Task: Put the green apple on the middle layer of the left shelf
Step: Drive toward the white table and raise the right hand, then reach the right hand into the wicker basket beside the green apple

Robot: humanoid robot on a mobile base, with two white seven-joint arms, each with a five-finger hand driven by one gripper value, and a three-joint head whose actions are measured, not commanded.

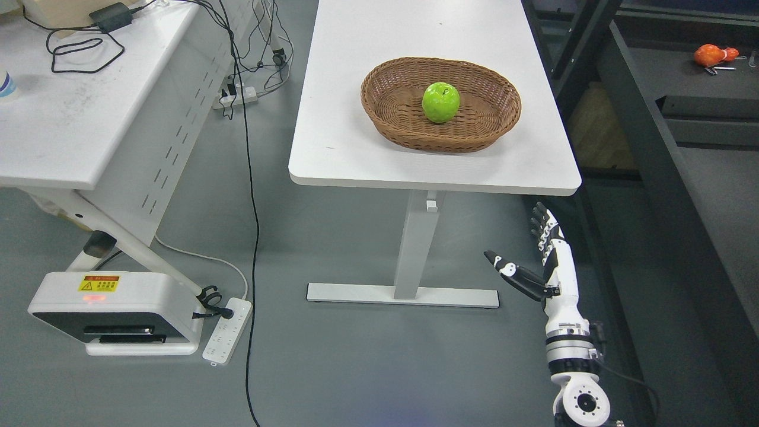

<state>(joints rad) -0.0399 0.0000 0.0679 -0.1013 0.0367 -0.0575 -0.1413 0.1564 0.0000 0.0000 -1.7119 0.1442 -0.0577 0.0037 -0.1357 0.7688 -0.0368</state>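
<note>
So the green apple (pixel 440 102) is sitting upright in the middle of a brown wicker basket (pixel 391 127), stem side up, and the basket is on a white table (pixel 344 130) near its front edge. Nothing is touching the apple.

The right hand (pixel 542 267) comes up from the bottom right, below the table's front edge and over the grey floor (pixel 332 367) — fingers stretched out straight and pointing up, thumb sticking off to the left. It's wide open and holding nothing, well away from the apple.

Other stuff around: a second white table (pixel 71 118) on the left with black cables (pixel 83 50) and a power brick (pixel 110 16) on top, a white power strip (pixel 227 330) on the floor near its foot, and a long black cord (pixel 254 249) running down between the two tables. Far right there's a dark bench (pixel 711 178) with a small orange thing (pixel 711 55) on it — can't tell what that is.
</note>
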